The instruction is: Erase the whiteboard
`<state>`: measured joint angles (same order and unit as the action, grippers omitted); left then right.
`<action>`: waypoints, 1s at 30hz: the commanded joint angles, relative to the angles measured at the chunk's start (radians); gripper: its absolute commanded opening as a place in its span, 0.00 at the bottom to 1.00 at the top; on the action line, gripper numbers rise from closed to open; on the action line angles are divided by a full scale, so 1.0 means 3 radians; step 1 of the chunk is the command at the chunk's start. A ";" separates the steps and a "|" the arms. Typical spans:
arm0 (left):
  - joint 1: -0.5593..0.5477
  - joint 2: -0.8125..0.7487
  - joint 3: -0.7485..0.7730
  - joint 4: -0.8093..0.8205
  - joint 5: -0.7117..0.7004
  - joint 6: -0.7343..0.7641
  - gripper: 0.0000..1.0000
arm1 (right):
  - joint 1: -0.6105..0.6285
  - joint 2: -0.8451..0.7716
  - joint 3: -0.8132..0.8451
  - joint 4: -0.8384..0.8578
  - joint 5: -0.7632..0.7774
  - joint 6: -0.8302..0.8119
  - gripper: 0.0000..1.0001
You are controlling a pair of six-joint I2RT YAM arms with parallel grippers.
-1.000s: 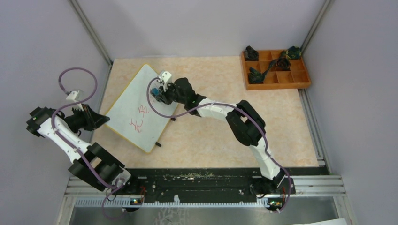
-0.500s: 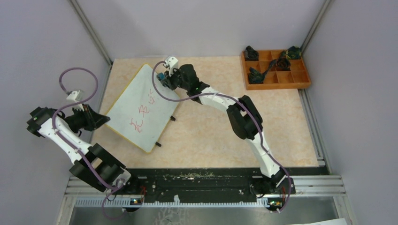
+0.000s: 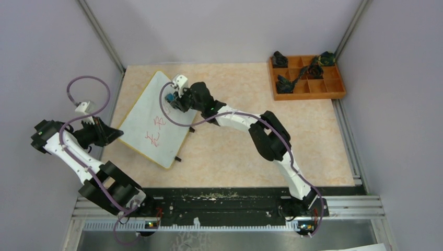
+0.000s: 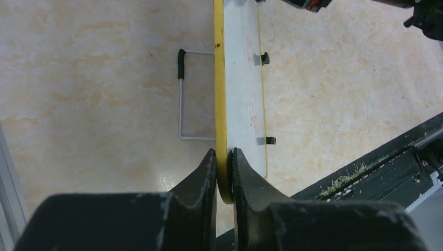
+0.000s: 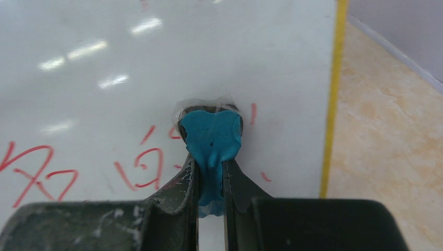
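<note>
Clamping whiteboard (image 4: 237, 99), yellow edge — left end effector (image 4: 223, 155)

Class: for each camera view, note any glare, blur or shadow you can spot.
Right wrist view: lamp glare streaks the whiteboard; the right hand pinching the blue eraser looks soft. Left wrist view: the left hand is blurred, near. Top view: even light, faint shadows.

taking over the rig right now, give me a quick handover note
Left gripper: shut on the yellow edge of the whiteboard, holding it.
Right gripper: shut on a blue eraser pad, which is against the board face near its right edge.
Done: the far part of the board looks clean.
Left: red writing across the middle, some right by the pad, needs wiping off.
</note>
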<state>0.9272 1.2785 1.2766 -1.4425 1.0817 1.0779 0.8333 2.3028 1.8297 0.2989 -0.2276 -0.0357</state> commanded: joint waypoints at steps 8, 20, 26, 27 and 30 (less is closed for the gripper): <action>-0.0032 -0.0064 -0.0039 0.0099 -0.0110 0.0194 0.00 | 0.0469 -0.0577 -0.0371 0.0162 0.0134 -0.0203 0.00; -0.0073 -0.0078 -0.0092 0.0094 -0.0153 0.0313 0.00 | 0.0099 -0.0105 0.0277 -0.0060 0.0228 -0.0248 0.00; -0.0071 -0.0091 -0.0056 0.0094 -0.0195 0.0333 0.00 | -0.0041 0.0016 0.0468 -0.0119 0.0192 -0.0229 0.00; -0.0073 -0.0085 -0.0047 0.0094 -0.0199 0.0333 0.00 | -0.0050 0.0023 0.0474 -0.0118 0.0186 -0.0231 0.00; -0.0077 -0.0073 -0.0022 0.0095 -0.0201 0.0316 0.00 | -0.0053 0.0026 0.0476 -0.0109 0.0164 -0.0234 0.00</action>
<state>0.9142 1.2675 1.2636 -1.4391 1.0737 1.1152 0.8051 2.3054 1.9137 0.2302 -0.1642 -0.1085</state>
